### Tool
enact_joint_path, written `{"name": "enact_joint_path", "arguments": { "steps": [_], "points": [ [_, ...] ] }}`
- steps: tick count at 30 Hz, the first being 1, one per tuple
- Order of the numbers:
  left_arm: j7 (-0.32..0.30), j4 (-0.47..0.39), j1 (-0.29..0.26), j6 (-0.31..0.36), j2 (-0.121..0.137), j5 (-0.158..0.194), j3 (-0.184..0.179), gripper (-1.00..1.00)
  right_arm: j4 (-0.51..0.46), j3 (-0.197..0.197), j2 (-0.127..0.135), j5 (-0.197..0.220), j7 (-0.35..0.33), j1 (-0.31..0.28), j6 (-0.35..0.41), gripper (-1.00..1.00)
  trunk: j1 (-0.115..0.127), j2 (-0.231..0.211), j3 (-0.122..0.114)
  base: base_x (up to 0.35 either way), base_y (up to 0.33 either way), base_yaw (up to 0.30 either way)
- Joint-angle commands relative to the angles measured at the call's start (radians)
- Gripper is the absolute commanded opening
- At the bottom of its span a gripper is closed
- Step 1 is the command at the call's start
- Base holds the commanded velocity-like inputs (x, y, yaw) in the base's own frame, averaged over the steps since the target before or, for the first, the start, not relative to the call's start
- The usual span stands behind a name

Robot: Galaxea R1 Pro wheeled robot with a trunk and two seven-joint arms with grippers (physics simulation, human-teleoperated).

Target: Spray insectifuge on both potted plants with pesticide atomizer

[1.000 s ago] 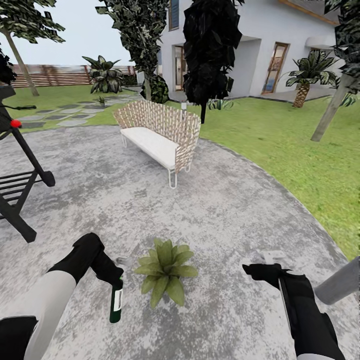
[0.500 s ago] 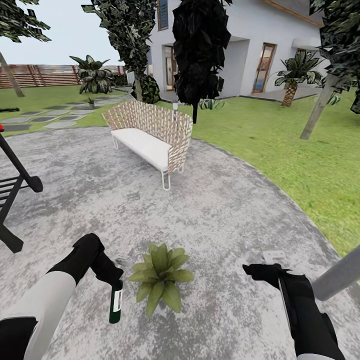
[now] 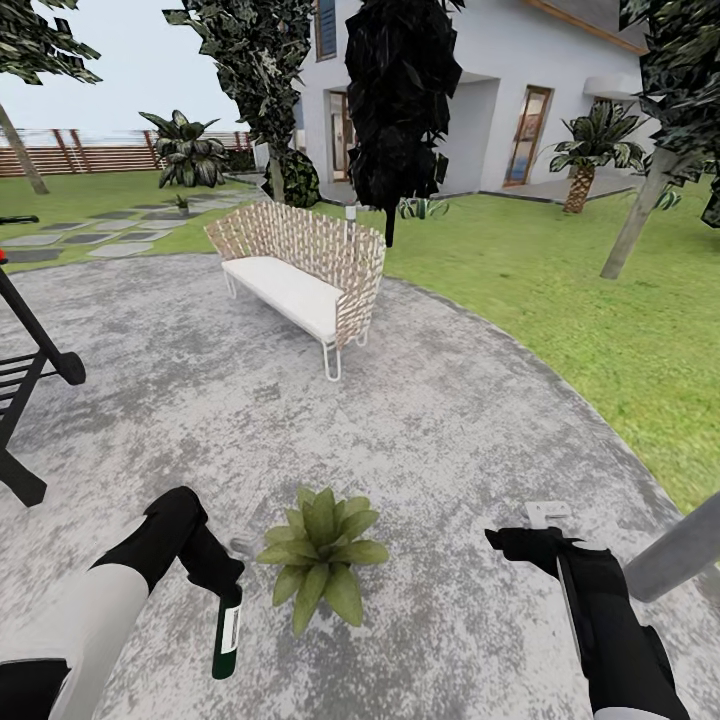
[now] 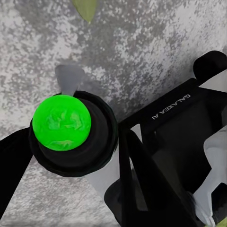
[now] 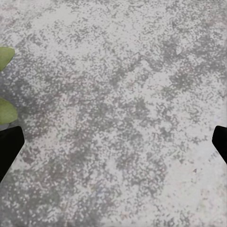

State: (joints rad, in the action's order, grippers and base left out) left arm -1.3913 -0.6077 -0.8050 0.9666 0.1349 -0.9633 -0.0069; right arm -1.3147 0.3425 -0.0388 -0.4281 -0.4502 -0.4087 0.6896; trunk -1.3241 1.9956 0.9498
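Observation:
One potted plant [image 3: 320,555], a low rosette of pointed green leaves, sits on the grey paved patio [image 3: 430,420] just ahead of me. My left gripper [image 3: 225,578] is shut on the pesticide atomizer [image 3: 227,630], a dark green bottle with a white label that hangs down just left of the plant. In the left wrist view the atomizer [image 4: 61,123] shows a bright green cap, a black collar and a grey spout. My right gripper [image 3: 515,540] hovers right of the plant, and in the right wrist view it [image 5: 113,146] stands wide open over bare paving. I see no insectifuge on the leaves.
A wicker bench [image 3: 300,265] with a white cushion stands further out on the patio. A black slatted frame [image 3: 25,400] is at the left edge and a grey pole [image 3: 675,555] at the right. Lawn [image 3: 600,300] surrounds the paving, with trees and a house behind.
The head view shifted about a second ago, so the scene slid left. Since then my left gripper has lowered the atomizer a little beside the plant. The right arm has stayed put.

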Motion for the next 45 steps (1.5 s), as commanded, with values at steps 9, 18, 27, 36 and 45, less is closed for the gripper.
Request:
{"name": "enact_joint_path", "arguments": {
  "steps": [9, 18, 27, 36, 45],
  "points": [
    [-0.009, -0.001, 0.0, 0.011, 0.0, -0.008, -0.001, -1.0, -0.001, 0.003, -0.001, -0.01, -0.01, -0.001, 0.002, 1.0, 0.0, 0.0, 0.001, 0.03, 0.057, 0.0],
    [-0.009, -0.001, 0.0, 0.011, 0.0, -0.008, -0.001, -1.0, -0.001, 0.003, -0.001, -0.011, -0.01, -0.001, 0.002, 1.0, 0.0, 0.0, 0.001, 0.068, 0.186, -0.118],
    [-0.009, -0.001, 0.0, 0.011, 0.0, -0.008, -0.001, -1.0, -0.001, 0.003, -0.001, -0.011, -0.01, -0.001, 0.002, 1.0, 0.0, 0.0, 0.001, 0.002, 0.009, -0.16],
    [-0.008, -0.001, 0.0, 0.011, 0.0, -0.008, 0.0, -1.0, -0.001, 0.003, -0.001, -0.011, -0.01, -0.001, 0.002, 1.0, 0.0, 0.0, 0.001, 0.064, 0.118, -0.005],
    [-0.008, -0.001, 0.0, 0.011, -0.001, -0.008, 0.001, -1.0, -0.001, 0.003, -0.001, -0.011, -0.01, -0.001, 0.002, 1.0, 0.0, 0.0, 0.001, 0.005, 0.008, 0.0]
  ]
}}
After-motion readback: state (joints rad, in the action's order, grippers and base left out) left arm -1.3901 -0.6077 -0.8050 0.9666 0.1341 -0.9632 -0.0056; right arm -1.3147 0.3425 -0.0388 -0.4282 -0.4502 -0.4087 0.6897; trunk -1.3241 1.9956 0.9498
